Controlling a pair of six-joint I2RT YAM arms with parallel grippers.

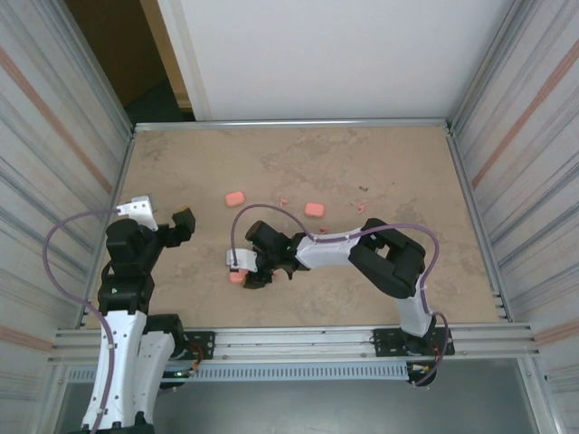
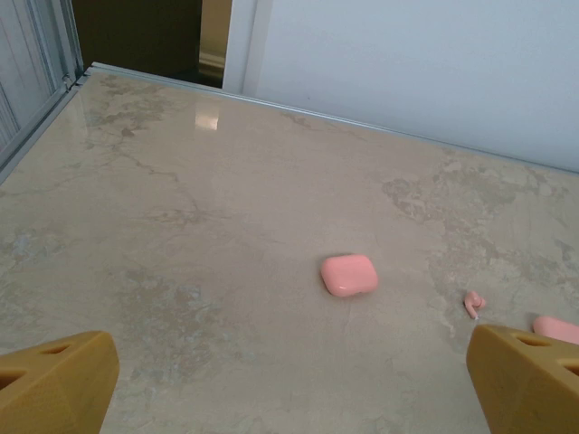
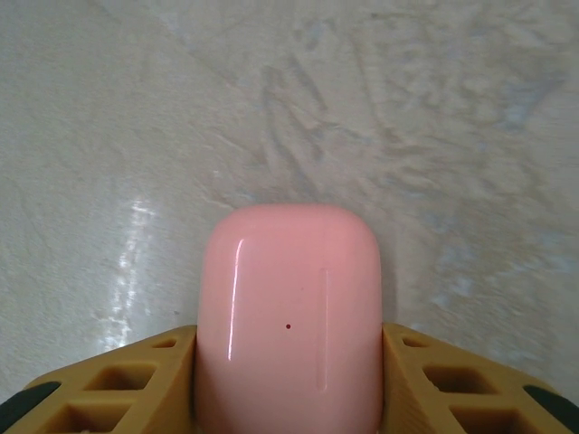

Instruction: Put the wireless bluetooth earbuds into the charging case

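A pink rounded charging case (image 3: 289, 307) sits between the yellow fingers (image 3: 452, 380) of my right gripper (image 3: 289, 357), which press on both of its sides. From above, that gripper (image 1: 244, 268) is low at the table's near middle with the case (image 1: 237, 278) at its tip. Two more pink cases lie farther back (image 1: 234, 198) (image 1: 314, 209). Tiny pink earbuds lie loose near them (image 1: 283, 201) (image 1: 360, 207). My left gripper (image 1: 161, 217) hovers open at the left, its yellow fingers (image 2: 54, 384) wide apart and empty. In the left wrist view a case (image 2: 349, 274) and an earbud (image 2: 473, 303) lie ahead.
The beige marble-patterned table (image 1: 181, 163) is bordered by a metal rail (image 1: 289, 123) at the back and by corrugated walls on both sides. Another pink case (image 2: 556, 328) peeks out by the left gripper's right finger. A purple cable loops over the right arm (image 1: 389, 258).
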